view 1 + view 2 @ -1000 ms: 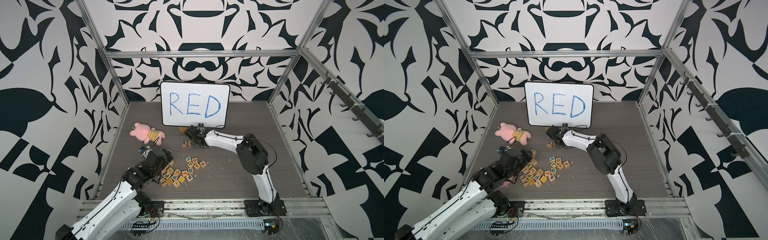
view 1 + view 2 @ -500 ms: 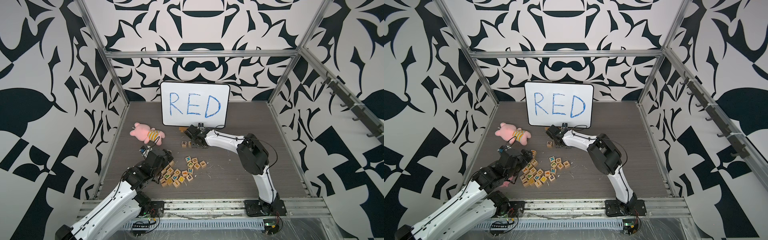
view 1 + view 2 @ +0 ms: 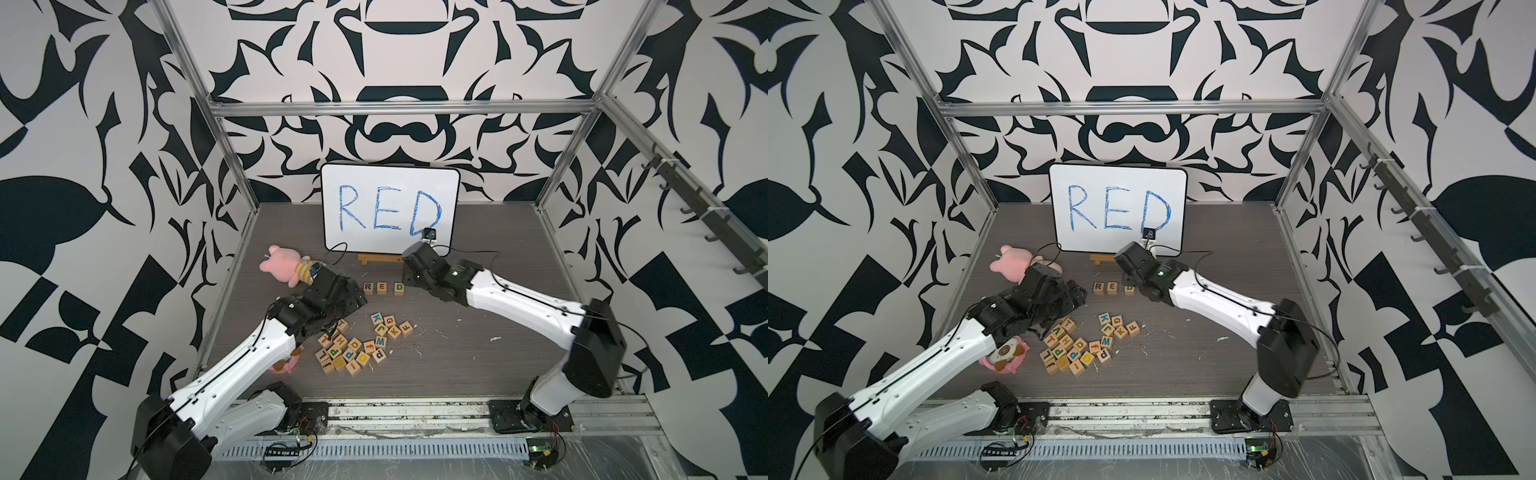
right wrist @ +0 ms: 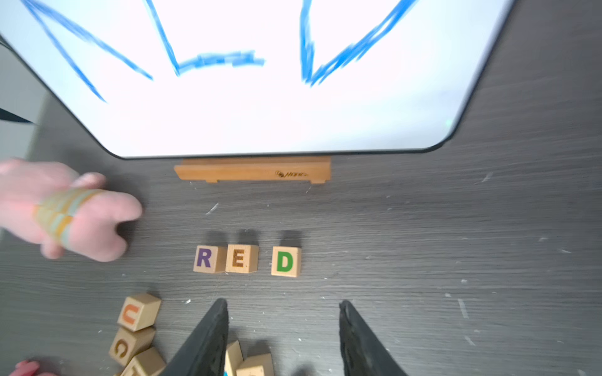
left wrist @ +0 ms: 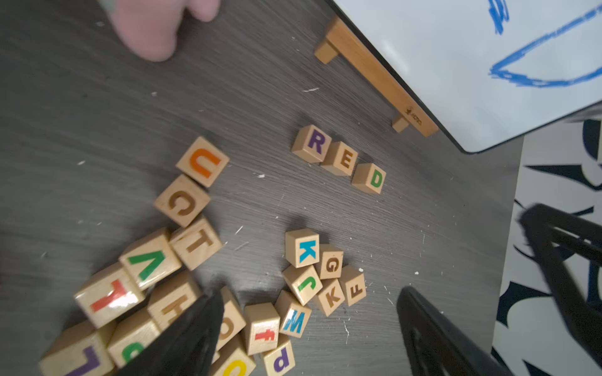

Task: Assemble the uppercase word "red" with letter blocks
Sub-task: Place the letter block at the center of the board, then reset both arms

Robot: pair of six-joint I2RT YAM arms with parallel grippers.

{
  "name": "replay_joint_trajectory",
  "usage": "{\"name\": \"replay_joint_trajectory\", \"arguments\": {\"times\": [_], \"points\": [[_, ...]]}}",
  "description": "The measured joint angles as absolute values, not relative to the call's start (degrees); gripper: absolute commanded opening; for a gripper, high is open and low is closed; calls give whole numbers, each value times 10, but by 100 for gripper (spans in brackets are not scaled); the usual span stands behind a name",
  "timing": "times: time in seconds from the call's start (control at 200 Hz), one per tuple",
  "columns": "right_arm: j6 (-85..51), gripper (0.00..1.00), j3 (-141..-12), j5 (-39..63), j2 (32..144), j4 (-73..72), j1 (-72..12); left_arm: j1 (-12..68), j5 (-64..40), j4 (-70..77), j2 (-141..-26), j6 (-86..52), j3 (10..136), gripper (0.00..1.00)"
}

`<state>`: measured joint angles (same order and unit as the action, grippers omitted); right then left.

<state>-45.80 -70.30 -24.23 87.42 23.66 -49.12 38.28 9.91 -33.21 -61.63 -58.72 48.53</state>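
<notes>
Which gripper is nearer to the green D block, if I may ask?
Right. The right gripper hangs open close by the green D block, not touching; the left gripper is farther off, over the loose block pile.

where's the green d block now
In a top view the green D block sits at the row's right end, slightly apart from the E block, before the whiteboard.

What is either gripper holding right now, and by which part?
Nothing. The right gripper is open and empty, short of the D block on the table. The left gripper is open too, clamping no block.
</notes>
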Motion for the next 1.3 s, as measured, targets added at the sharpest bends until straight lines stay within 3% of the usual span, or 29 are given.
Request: {"name": "replay_joint_trajectory", "arguments": {"times": [0.245, 0.6, 0.95, 1.225, 1.3], "points": [[-417, 64, -473, -331, 655, 134, -492, 407, 105, -307, -769, -516, 557, 88], [-328, 83, -294, -417, 442, 62, -492, 415, 114, -288, -893, -479, 615, 93], [-292, 84, -244, -439, 374, 40, -492, 419, 111, -284, -937, -468, 641, 100], [-279, 86, -229, -446, 364, 36, -492, 430, 113, -283, -941, -462, 646, 100], [-280, 95, -227, -447, 361, 36, -492, 432, 109, -278, -940, -460, 647, 99]]}}
